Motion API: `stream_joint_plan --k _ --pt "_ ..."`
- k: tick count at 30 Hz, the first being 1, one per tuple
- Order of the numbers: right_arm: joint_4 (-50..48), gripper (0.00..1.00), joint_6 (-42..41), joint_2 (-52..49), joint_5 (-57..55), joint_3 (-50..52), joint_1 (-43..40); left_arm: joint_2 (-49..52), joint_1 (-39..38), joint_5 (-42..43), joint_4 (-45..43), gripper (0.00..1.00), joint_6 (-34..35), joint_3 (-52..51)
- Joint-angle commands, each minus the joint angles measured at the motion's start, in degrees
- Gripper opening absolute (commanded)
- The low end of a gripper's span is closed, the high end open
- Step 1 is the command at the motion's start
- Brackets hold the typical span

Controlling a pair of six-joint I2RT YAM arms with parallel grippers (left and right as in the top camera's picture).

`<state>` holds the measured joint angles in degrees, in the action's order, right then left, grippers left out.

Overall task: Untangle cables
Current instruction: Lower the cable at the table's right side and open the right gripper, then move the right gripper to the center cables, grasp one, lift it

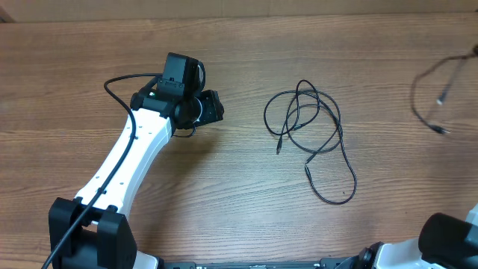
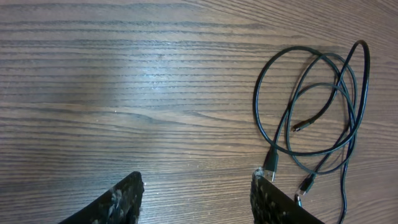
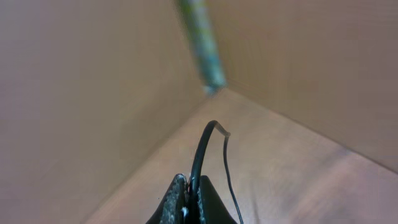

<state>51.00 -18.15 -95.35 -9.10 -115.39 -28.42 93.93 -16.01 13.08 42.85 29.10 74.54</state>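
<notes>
A tangle of thin black cables (image 1: 308, 127) lies in loops on the wooden table (image 1: 224, 194), right of centre. In the left wrist view the same cables (image 2: 317, 106) lie to the right, and a plug end (image 2: 271, 163) rests just beyond my right fingertip. My left gripper (image 1: 213, 108) (image 2: 196, 180) is open over bare wood with nothing between its fingers. My right gripper (image 3: 189, 180) is shut on a black cable (image 3: 200, 149) that rises from between its fingers. Blurred at the far right of the overhead view, another cable (image 1: 437, 97) hangs lifted off the table.
The left arm (image 1: 127, 164) reaches in from the lower left, with its own thick black wire (image 1: 119, 82) looping beside it. Part of the right arm (image 1: 448, 239) shows at the lower right corner. A blurred pale-green rod shape (image 3: 202, 43) crosses the right wrist view.
</notes>
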Motion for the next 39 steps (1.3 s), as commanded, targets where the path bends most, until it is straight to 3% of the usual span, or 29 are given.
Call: stream_joint_plan --k 1,5,6,8,9,16,21,30,39 --pt "1.4 0.04 0.6 -1.0 -4.6 -0.4 -1.4 0.5 0.2 -0.4 0.2 0.56 -0.8 -0.2" --pt "6.2 0.04 0.6 -3.5 -4.3 -0.4 -1.7 0.5 0.2 -1.6 0.5 0.56 -0.9 -0.2" --pt "7.2 0.08 0.6 -4.0 -4.1 -0.4 -1.7 0.5 0.2 -1.7 0.6 0.57 -0.9 -0.2" --pt "8.7 0.43 0.4 -5.0 -1.4 -0.4 -1.6 0.5 0.2 -2.4 0.7 0.64 -0.9 -0.2" --pt "9.0 0.54 0.5 -5.4 0.8 -0.4 -1.5 0.5 0.2 -3.2 0.7 0.67 -0.9 -0.2" --pt "10.7 0.7 7.0 -5.7 25.6 -0.4 -0.1 0.4 2.8 -11.1 4.8 0.75 -2.3 0.2" --pt "17.4 0.85 13.0 -5.7 32.2 -0.4 5.1 0.3 8.6 -12.5 10.4 0.78 -2.3 1.8" --pt "27.3 0.88 16.1 -8.5 29.2 2.4 18.3 -0.3 15.7 -10.9 13.0 0.84 -2.3 2.2" --pt "18.4 0.87 10.8 -10.6 29.1 19.2 29.7 -0.3 15.6 -10.5 13.0 0.85 -2.3 2.2"
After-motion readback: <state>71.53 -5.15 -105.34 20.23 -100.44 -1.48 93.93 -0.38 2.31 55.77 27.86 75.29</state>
